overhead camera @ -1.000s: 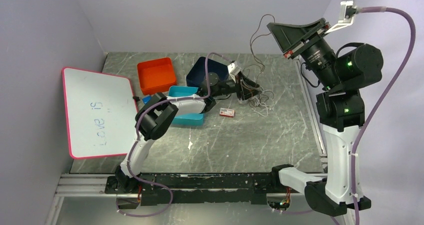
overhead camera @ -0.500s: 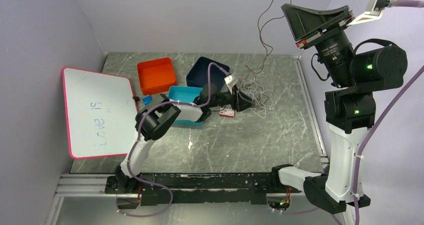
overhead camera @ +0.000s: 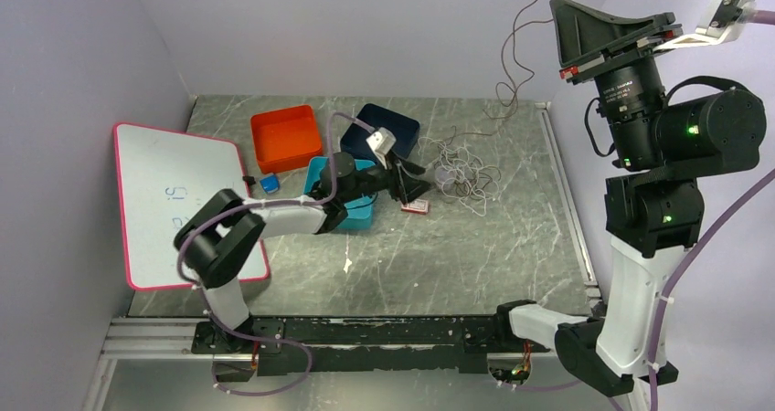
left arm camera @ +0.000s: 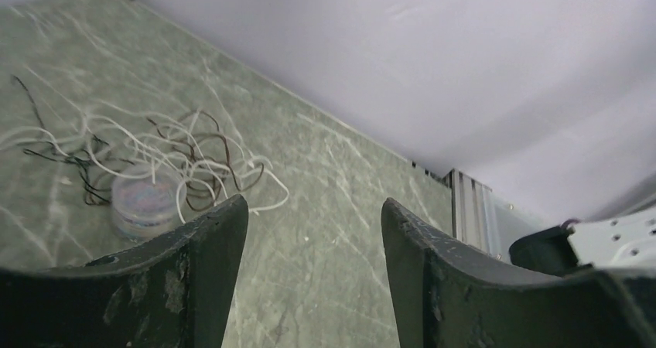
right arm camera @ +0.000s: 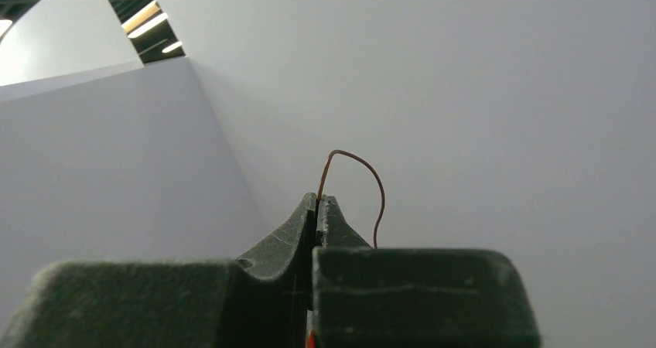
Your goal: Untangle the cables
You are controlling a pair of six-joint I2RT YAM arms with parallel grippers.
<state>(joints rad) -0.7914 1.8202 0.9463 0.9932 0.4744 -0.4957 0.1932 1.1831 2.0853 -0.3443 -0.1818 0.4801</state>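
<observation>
A tangle of thin white, brown and black cables (overhead camera: 461, 169) lies on the grey table around a small round puck (left arm camera: 144, 201). My right gripper (overhead camera: 559, 7) is raised high at the back right. It is shut on a brown cable (overhead camera: 512, 59) that trails down to the tangle. In the right wrist view the brown cable (right arm camera: 357, 159) loops out from between the closed fingertips (right arm camera: 318, 203). My left gripper (overhead camera: 420, 183) is open and empty, well above the table just left of the tangle. In the left wrist view (left arm camera: 313, 209) the tangle (left arm camera: 155, 143) lies ahead on the left.
An orange bin (overhead camera: 286, 137), a dark blue bin (overhead camera: 402, 123) and a light blue bin (overhead camera: 320, 166) stand left of the tangle. A small red and white card (overhead camera: 415, 206) lies by my left gripper. A whiteboard (overhead camera: 174, 201) lies at the left edge.
My right gripper has risen and moved right, drawing the brown cable up out of the tangle. My left gripper has pulled back left, away from the tangle.
</observation>
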